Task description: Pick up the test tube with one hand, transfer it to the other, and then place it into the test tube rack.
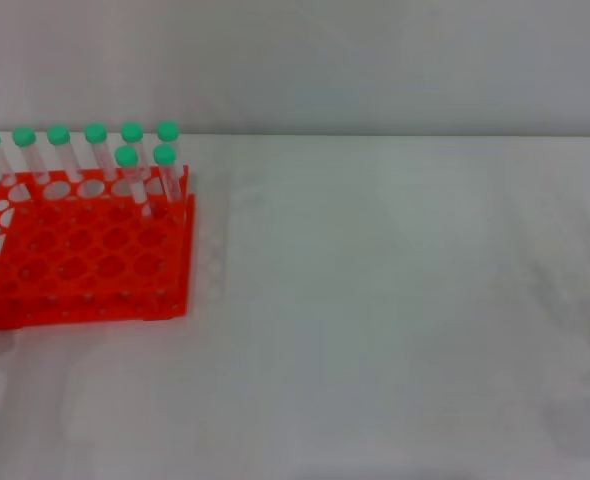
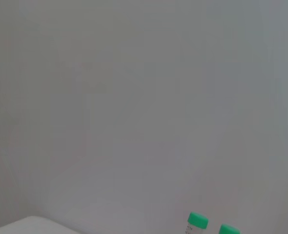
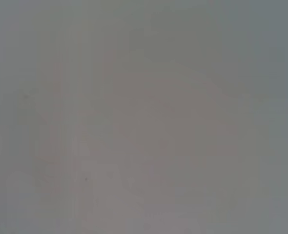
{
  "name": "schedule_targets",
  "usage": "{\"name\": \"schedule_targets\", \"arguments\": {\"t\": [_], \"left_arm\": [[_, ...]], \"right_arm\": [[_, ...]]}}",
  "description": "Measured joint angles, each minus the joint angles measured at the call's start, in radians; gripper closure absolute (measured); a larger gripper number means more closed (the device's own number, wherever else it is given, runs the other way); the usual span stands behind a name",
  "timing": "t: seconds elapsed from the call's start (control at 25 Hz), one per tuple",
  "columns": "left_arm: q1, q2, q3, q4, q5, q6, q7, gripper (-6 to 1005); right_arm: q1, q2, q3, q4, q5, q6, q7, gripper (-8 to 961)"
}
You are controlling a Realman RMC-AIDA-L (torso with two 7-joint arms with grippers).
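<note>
A: Rack [image 1: 85, 255] first: it is bright orange-red, two-tiered, with a grid of round holes, and it sits on the white table [image 1: 395, 320] at the robot's left in the head view.

B: And the tubes?

A: Eight green-capped tubes stand upright in it. Six form a row along the far edge [image 1: 59, 150], and two more [image 1: 127, 175] stand just in front of that row at its right end (close beside each other, in the second row of holes).

B: Which one is the test tube of the task?

A: I cannot tell; all eight look alike. Every tube I can see is in the rack, and none lies on the table.

B: What about the hands?

A: Neither shows. The head view has no arm or hand in it, so whether the left or right gripper is spread wide, pinched narrow or holding anything cannot be read from these views.

B: Do the wrist cameras help?

A: Little. The left wrist view is mostly plain pale wall, with two green caps [image 2: 198, 220] poking in at one edge and a corner of white surface [image 2: 31, 225] at another. The right wrist view shows only a blank grey surface.

B: The rest of the table?

A: White and plain, running back to a pale wall [image 1: 375, 60] behind.
</note>
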Motion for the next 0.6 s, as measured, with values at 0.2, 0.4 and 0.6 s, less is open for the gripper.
{"name": "schedule_targets", "arguments": {"t": [0.2, 0.4, 0.6], "left_arm": [[0.000, 0.000, 0.000, -0.002, 0.000, -0.001, -0.003, 115], [0.001, 0.000, 0.000, -0.002, 0.000, -0.009, -0.005, 115], [0.007, -0.001, 0.001, -0.001, 0.000, -0.026, -0.005, 115]], "right_arm": [[0.000, 0.000, 0.002, 0.000, 0.000, -0.005, -0.001, 221], [0.002, 0.002, 0.022, 0.000, 0.000, 0.008, 0.007, 221], [0.002, 0.003, 0.023, 0.005, 0.000, 0.012, 0.008, 221]]}}
